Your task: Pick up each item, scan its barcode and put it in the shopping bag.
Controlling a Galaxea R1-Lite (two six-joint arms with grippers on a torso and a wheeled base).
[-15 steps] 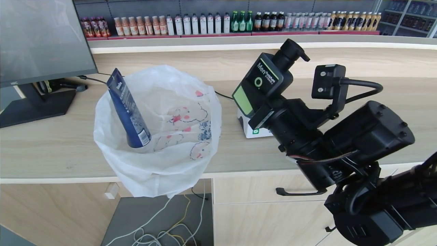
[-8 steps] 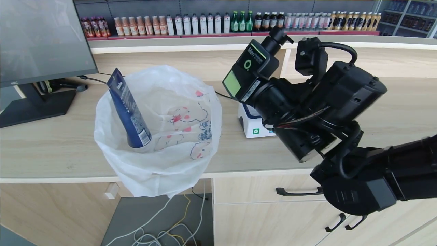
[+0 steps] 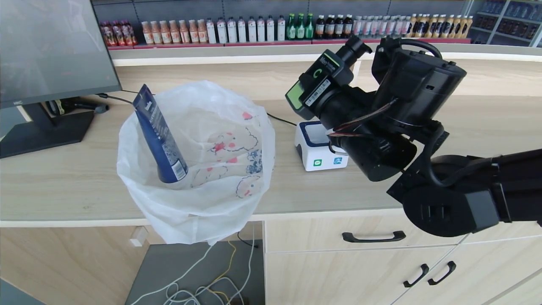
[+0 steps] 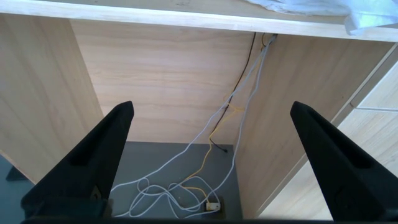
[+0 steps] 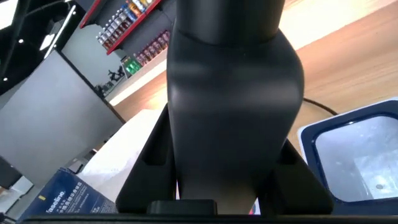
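Pump bottle held over the scanner

The right end effector was clenched on the body of the black pump bottle, tilted just above the scanner on the worktop. It looked rigid, slick and probably liquid-heavy, so the flat body suited gripping better than the pump head. The left end effector hung released.

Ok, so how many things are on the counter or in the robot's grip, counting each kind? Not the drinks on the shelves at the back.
blue tube, standing in the bag: 1
black pump bottle, held up by the robot: 1
shopping bag: 1
barcode scanner: 1
monitor: 1
black handheld device, by the monitor's stand: 1
Total: 6
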